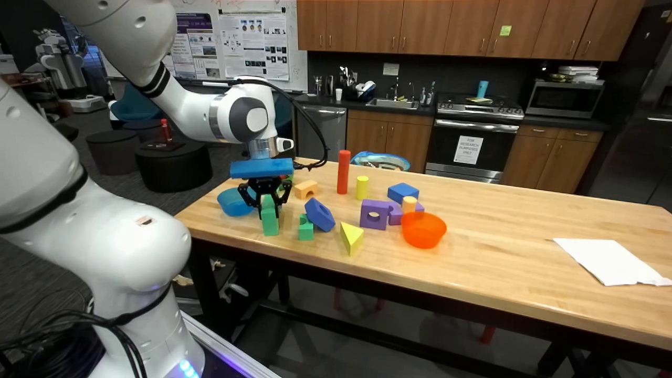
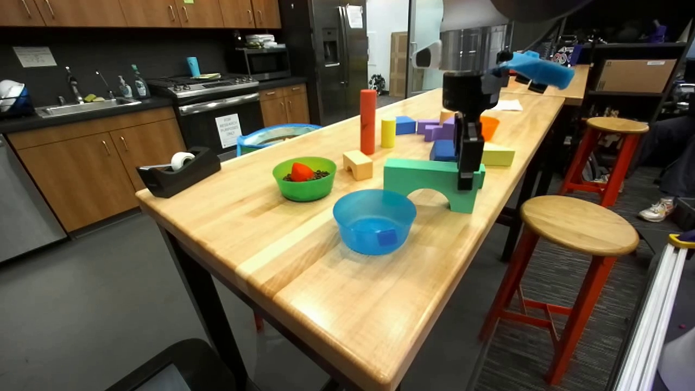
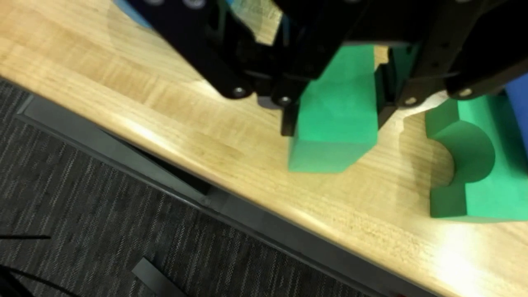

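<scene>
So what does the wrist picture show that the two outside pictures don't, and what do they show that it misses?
Only the wrist view shows, up close, the round silver metal screws on the black gripper.

Only the exterior views show the tall red cylindrical block, the round orange plastic bowl and the brown wooden kitchen cabinets.

All share the gripper, the pale wooden table and, between the black fingers, the green arch-shaped block, whose arch itself shows only in an exterior view.
</scene>
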Controlling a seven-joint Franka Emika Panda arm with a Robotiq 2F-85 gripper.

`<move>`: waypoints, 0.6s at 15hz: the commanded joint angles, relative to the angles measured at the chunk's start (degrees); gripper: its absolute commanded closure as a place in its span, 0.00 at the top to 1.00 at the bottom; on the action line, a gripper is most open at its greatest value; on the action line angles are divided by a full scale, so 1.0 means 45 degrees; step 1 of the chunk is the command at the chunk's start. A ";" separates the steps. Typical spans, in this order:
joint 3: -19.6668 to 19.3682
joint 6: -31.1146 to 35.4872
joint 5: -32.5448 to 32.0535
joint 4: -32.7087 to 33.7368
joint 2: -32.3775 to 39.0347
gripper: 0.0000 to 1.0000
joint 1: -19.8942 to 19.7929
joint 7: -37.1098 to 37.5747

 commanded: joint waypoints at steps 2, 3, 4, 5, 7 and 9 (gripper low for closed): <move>0.0383 0.0136 0.0380 0.0010 0.0268 0.16 0.0458 0.0322; 0.0448 0.0146 0.0421 0.0010 0.0280 0.16 0.0527 0.0335; 0.0510 0.0172 0.0416 0.0010 0.0300 0.16 0.0583 0.0380; 0.0558 0.0166 0.0411 0.0010 0.0303 0.16 0.0632 0.0422; 0.0636 0.0135 0.0378 0.0019 0.0306 0.33 0.0656 0.0481; 0.0689 0.0135 0.0343 0.0022 0.0290 0.67 0.0651 0.0514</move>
